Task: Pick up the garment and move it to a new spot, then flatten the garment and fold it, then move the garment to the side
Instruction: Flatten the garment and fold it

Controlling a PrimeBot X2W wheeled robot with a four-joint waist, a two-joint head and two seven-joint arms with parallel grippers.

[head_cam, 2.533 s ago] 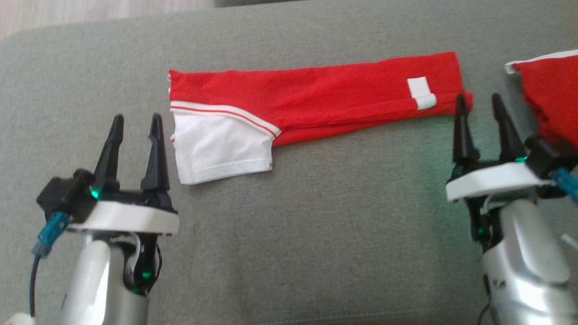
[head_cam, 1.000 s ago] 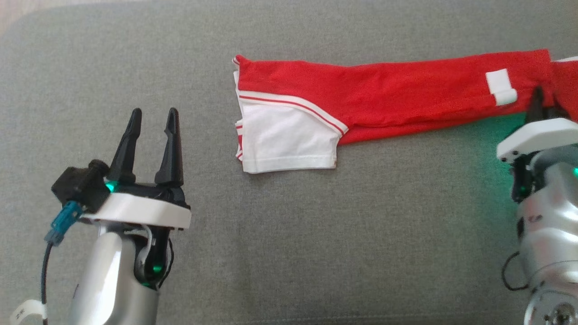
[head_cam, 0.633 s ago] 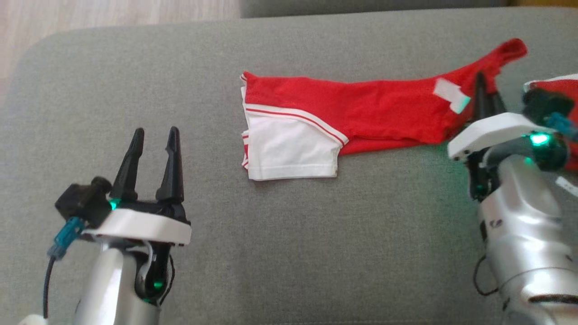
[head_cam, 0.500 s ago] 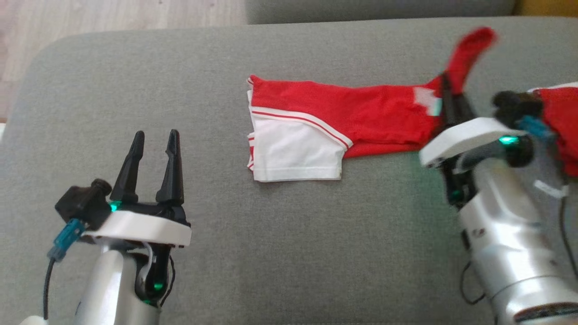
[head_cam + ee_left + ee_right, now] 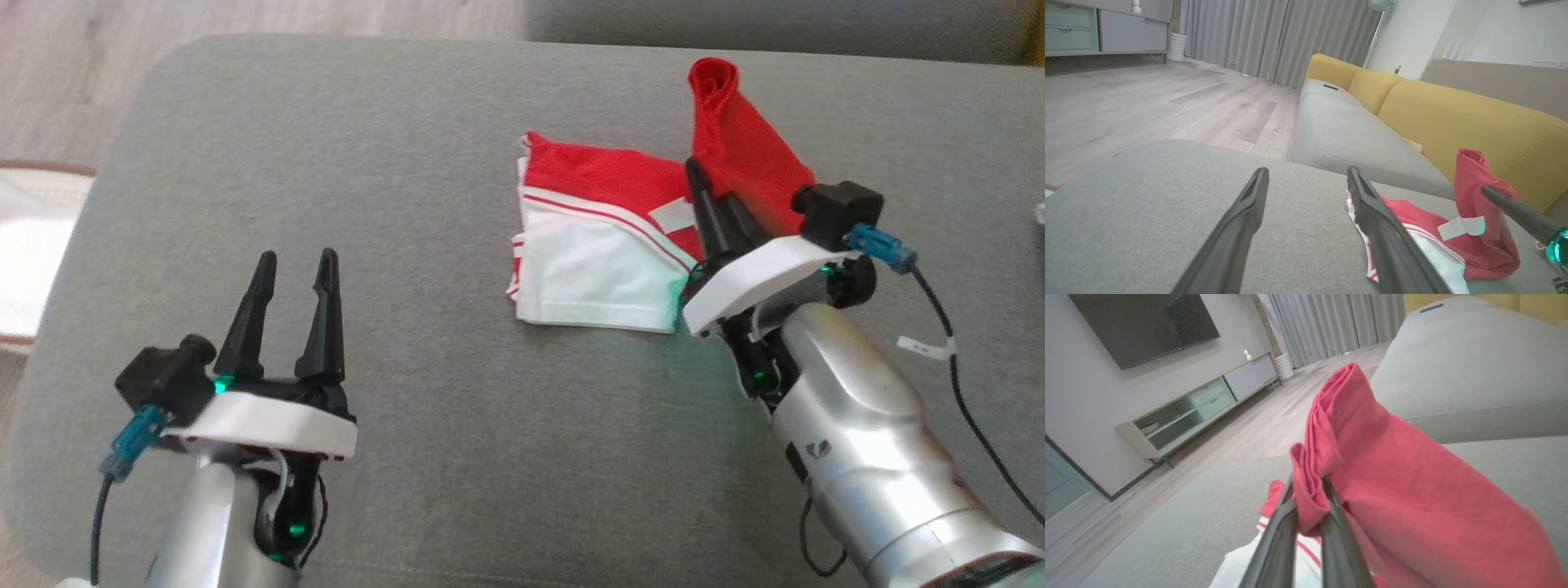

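while the right tool pinched the raised red end of the garment over the grey cushion, the left tool hovered spread, empty; folding well probably meant laying that end squarely onto the white half.

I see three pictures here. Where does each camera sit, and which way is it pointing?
Head view: on the head, looking down at the grey fabric cushion; both arms show: open left gripper, right gripper.
Left wrist view: on the left wrist, looking along its own two dark fingers across the cushion towards a yellow sofa.
Right wrist view: on the right wrist, looking along its fingers, shut on the red-and-white garment.
Shared: all three show the garment and cushion.
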